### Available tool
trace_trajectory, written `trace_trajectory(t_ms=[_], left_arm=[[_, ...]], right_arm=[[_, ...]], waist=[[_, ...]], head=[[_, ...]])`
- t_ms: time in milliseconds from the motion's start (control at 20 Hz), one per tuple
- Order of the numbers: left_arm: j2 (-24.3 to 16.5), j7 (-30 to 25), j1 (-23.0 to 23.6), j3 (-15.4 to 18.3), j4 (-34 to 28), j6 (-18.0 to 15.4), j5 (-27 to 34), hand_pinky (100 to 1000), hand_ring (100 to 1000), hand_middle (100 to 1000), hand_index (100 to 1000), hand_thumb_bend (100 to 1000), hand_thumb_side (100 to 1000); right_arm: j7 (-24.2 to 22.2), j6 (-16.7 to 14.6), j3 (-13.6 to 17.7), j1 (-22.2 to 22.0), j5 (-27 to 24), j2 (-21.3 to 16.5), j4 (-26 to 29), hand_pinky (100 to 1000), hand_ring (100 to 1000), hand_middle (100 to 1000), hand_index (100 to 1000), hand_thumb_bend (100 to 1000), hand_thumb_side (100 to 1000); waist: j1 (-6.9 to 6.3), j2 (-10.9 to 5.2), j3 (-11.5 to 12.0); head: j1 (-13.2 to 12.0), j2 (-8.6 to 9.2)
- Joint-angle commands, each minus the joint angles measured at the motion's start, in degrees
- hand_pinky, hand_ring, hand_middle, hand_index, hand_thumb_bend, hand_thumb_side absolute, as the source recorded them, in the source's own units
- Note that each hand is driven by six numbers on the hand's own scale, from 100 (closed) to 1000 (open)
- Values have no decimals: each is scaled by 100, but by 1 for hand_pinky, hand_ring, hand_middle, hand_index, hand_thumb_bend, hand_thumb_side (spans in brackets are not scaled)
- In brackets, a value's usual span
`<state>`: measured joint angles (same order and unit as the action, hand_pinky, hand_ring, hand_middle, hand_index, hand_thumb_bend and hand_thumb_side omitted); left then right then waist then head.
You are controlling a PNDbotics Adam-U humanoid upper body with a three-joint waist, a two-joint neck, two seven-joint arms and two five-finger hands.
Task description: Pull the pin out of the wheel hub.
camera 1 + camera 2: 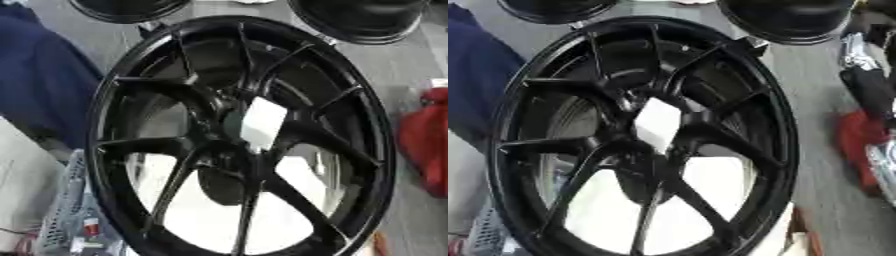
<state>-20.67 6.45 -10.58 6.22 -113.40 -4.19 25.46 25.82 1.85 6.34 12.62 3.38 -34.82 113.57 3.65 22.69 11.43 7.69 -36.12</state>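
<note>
Left eye view gives me the wheel hub (241, 140) almost filling the picture: a black spoked rim, tilted, with its centre a little above the middle of the frame. Over that centre sits a pale, roughly rectangular piece (262, 123), touching the hub where the spokes meet. I take it for the pin or something fixed to it, but I cannot tell which, and I cannot make out a pin shaft at all. Judging from that, I'd say the pull is not yet done: nothing lies drawn clear of the hub, and no hand is on it.

Neither hand shows clearly. In the right eye view, black and silver arm parts (866, 75) stand well to the right of the hub, near the frame's edge; they are probably my right arm, yet I see no fingers, so I cannot say whether that hand is open or closed. The left hand appears in neither view.

Outward from the hub: below its lower left edge sits a grey mesh basket (66, 215) with small red-and-white items inside that I cannot identify. A red object (427, 140) lies right of the hub, dark blue fabric (39, 75) left of it, and two more black rims (363, 17) beyond its top edge.
</note>
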Motion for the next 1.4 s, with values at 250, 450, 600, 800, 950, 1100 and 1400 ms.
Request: trace_trajectory(t_ms=[250,450,600,800,950,1100,1400], left_arm=[[-58,-33,-58,10,-119,-10,-15,969,525,648,808,203,932],[-37,-38,-58,2,-119,5,-21,970,524,648,808,206,935],[-37,-39,-59,4,-119,1,-31,969,524,648,808,207,934],[-42,-47,-64,-11,-119,9,-40,970,523,647,808,207,937],[-46,-57,-63,-22,-119,18,-47,969,522,646,809,207,936],[-55,-64,-55,-26,-119,13,-51,969,522,646,808,207,937],[-56,-52,15,-18,-119,36,-59,969,522,645,808,210,933]], right_arm=[[-39,-15,20,79,-24,-198,103,802,697,793,906,100,533],[-36,-17,10,84,-35,-189,103,802,697,793,906,100,534],[-26,-15,11,75,-37,-190,103,802,697,793,905,100,533],[-62,4,-19,97,-28,-249,103,802,698,793,905,100,531],[-125,2,-52,141,2,-336,103,803,701,794,904,100,527],[-234,2,-86,204,76,-529,103,806,707,796,902,100,519],[-753,41,-207,444,298,-1284,103,813,726,801,893,100,488]], waist=[[-5,-57,12],[-4,-32,6],[-3,-18,5],[2,4,-1],[-1,6,-9],[-6,-3,-17],[-18,-96,-85]], head=[[23,20],[57,24],[62,11],[72,-10],[73,-11],[59,-41],[57,-124]])
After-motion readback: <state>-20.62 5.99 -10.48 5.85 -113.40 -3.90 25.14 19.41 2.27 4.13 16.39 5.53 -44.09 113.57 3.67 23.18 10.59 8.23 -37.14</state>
